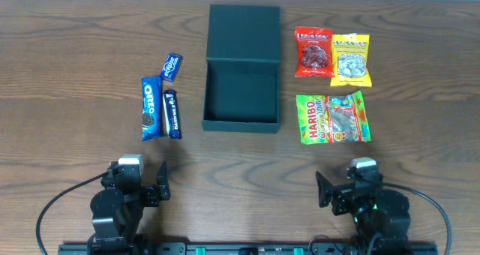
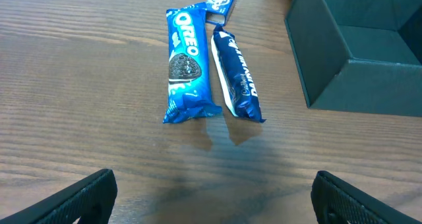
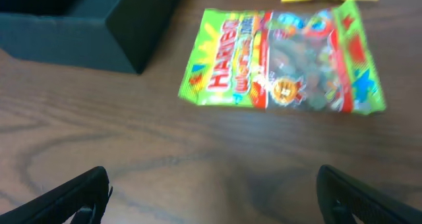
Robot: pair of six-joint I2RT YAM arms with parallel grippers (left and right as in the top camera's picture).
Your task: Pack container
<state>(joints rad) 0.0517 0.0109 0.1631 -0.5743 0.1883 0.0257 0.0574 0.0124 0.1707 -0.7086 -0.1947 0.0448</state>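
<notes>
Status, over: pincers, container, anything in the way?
Left pincer open, empty; right pincer open, empty. Container open, nothing inside. Oreo pack left of it, Haribo bag right; nothing in the way.

Overhead looks straight down; 2 low wrist views face forward, both also catching the container (image 1: 241,91).

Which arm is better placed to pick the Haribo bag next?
Right. The Haribo bag lies on the container's right side, directly ahead of the open right tool; the left tool faces the Oreo pack.
</notes>
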